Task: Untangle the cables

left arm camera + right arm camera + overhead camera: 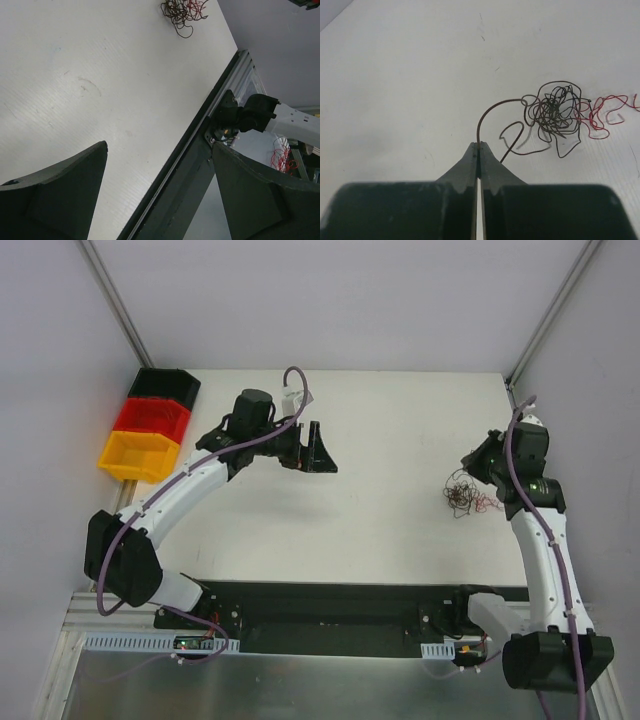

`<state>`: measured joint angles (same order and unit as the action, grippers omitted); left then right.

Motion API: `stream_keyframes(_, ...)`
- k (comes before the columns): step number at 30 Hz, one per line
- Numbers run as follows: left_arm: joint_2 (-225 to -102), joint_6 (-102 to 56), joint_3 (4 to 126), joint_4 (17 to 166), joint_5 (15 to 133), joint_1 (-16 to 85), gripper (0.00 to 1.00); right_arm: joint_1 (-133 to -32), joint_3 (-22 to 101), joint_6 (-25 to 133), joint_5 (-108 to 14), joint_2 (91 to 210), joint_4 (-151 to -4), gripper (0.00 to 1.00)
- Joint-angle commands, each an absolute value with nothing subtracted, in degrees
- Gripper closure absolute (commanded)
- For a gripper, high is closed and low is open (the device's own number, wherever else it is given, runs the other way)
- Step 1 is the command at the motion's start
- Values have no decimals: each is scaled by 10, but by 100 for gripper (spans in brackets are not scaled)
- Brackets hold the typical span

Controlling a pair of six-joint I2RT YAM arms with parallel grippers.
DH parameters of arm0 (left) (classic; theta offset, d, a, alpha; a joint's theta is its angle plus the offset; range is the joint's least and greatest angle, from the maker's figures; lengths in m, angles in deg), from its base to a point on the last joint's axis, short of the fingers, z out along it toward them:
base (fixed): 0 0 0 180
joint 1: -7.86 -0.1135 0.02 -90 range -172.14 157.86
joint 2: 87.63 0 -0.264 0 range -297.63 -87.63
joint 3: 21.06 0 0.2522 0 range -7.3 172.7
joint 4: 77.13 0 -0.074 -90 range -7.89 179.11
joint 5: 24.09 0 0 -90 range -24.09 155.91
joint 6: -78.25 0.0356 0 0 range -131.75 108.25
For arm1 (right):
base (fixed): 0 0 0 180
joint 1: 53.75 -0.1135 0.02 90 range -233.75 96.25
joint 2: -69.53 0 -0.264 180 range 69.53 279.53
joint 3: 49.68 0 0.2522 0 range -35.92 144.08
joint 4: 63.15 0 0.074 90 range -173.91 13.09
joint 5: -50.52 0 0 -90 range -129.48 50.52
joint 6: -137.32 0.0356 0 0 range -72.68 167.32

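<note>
Where cables (465, 495) lie, table (400, 430) is white.

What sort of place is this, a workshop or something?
Probably a robotics lab test cell: two robot arms bolted to a white table, plain panels walling it in, stacked plastic bins in one corner, and tangled cables.

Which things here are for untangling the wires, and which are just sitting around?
For the job:
- cables, in a tangled heap
- right gripper, fingers pinched on one wire end
- left gripper, open, away from the heap

Just lying about:
- yellow bin
- red bin
- black bin
</note>
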<state>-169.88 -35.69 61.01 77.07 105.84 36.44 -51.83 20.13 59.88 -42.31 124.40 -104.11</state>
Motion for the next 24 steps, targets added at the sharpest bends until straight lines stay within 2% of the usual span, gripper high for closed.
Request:
stream_keyframes(1,-1667,-340,629,775,1059,371,16,-517,372,545,-428,1208,-1067,100)
stream_keyframes(6,-1660,-338,629,775,1058,371,16,-517,634,550,-469,1242,-1088,99)
stream_keyframes(9,-1657,-337,629,775,1055,372,16,-517,714,581,-532,1269,-1056,100)
stream_keyframes(14,-1650,-338,629,775,1055,371,16,-517,717,634,-616,1282,-938,100)
stream_keyframes(19,-1635,-328,627,775,1036,371,16,-522,639,715,-691,1274,-825,99)
stream_keyframes(24,-1615,-321,623,775,1018,371,15,-530,611,688,-687,1273,-847,100)
